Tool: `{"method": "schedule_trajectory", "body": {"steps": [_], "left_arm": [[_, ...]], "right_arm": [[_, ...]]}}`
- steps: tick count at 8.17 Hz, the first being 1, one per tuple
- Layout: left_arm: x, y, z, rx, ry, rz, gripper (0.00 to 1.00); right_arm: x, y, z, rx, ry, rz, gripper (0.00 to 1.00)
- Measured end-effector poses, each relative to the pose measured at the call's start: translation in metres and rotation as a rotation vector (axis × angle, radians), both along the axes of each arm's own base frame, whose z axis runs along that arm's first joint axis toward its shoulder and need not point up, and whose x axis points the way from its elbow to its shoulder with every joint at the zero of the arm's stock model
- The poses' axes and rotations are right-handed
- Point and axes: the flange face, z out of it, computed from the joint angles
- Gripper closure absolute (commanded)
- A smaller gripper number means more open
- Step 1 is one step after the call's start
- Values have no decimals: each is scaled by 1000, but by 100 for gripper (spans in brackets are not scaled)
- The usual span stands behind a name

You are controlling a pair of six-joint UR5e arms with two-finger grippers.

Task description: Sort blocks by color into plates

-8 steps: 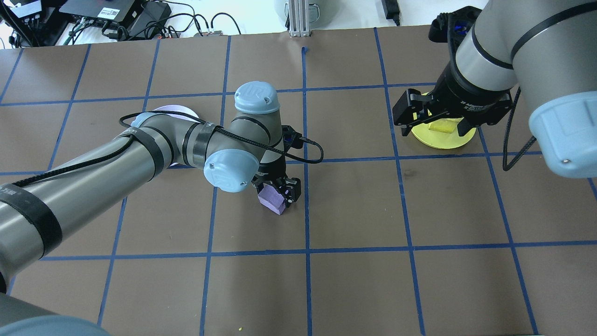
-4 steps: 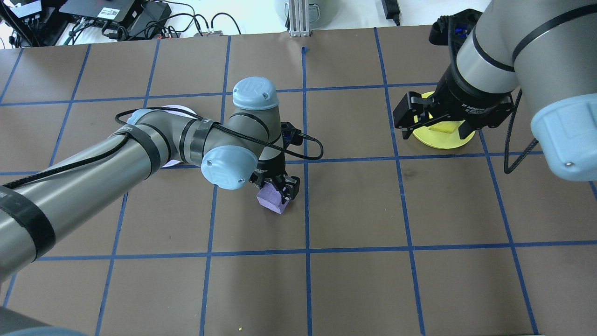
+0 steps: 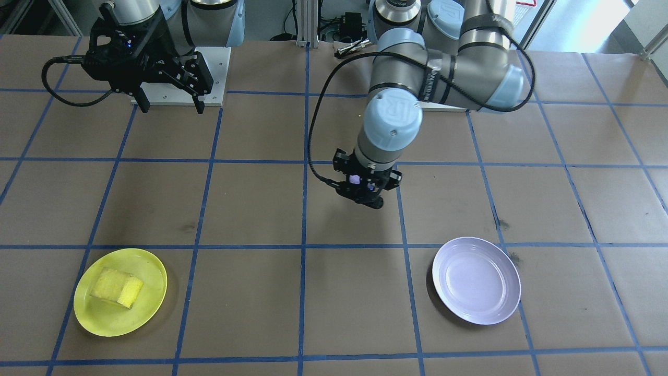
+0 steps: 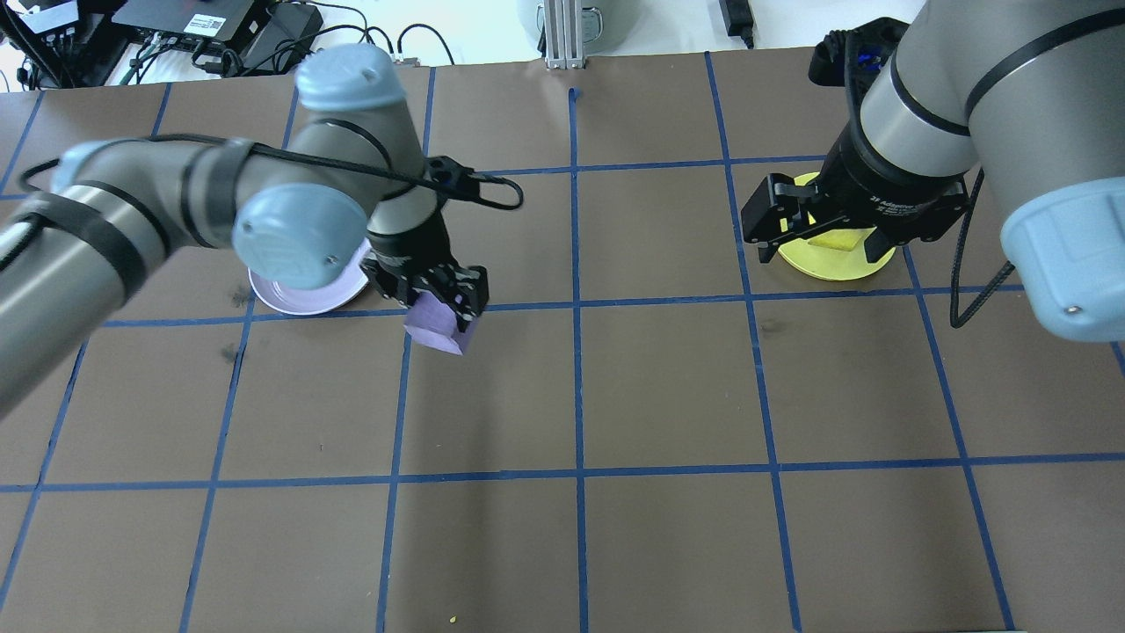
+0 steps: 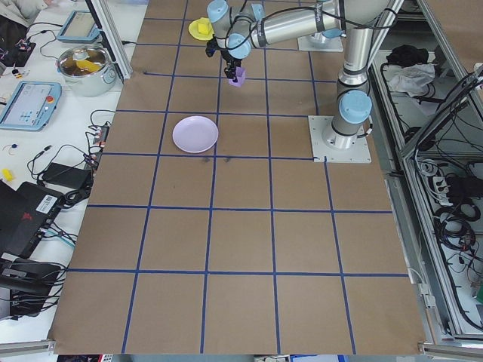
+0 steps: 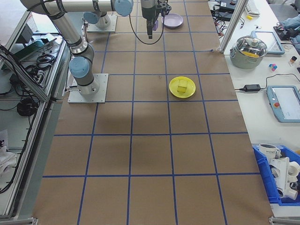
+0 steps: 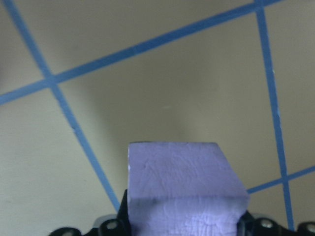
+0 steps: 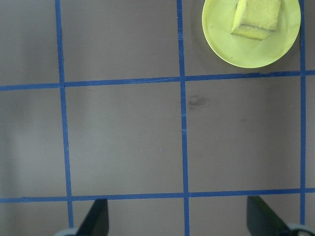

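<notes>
My left gripper [image 4: 444,308] is shut on the light purple block [image 4: 437,323], which fills the bottom of the left wrist view [image 7: 182,187] and hangs above the table. In the overhead view it is just right of the pale lavender plate [image 4: 299,294], whose dish holds nothing [image 3: 476,280]. The yellow block [image 3: 117,287] lies in the yellow plate [image 3: 151,308]. My right gripper [image 4: 822,224] hovers open well to one side of that plate [image 4: 835,264], with nothing between its fingers [image 8: 96,219]. Its wrist view shows the yellow block [image 8: 256,17] at the top right.
Brown paper with a blue tape grid [image 4: 576,308] covers the table. Cables and electronics [image 4: 220,31] lie beyond the far edge. A metal post [image 4: 562,35] stands at the back centre.
My left arm has swung left and away with the purple block, from the table's middle to beside the lavender plate. The right arm has hardly moved.
</notes>
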Motion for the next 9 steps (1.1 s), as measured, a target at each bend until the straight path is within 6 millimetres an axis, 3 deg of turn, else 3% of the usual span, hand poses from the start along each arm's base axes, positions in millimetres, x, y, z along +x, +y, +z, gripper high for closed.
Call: {"method": "schedule_trajectory", "body": {"steps": [2,4,5,7,9], "left_arm": [[78,-38,39,-73,8,149,100],[151,-69,39,-101,7,272,100],[179,-85,25,-108,3,314,100],[208,-117,-6,-114,0,353,100],[218,-144,-26,-111,-3,361,99]], "right_arm": [[0,0,0,0,1,0,0],[0,0,0,0,0,0,0],[0,0,0,-1,0,0,0],[0,-1,0,-1,-2,0,0],[0,0,0,-1,-2,0,0]]}}
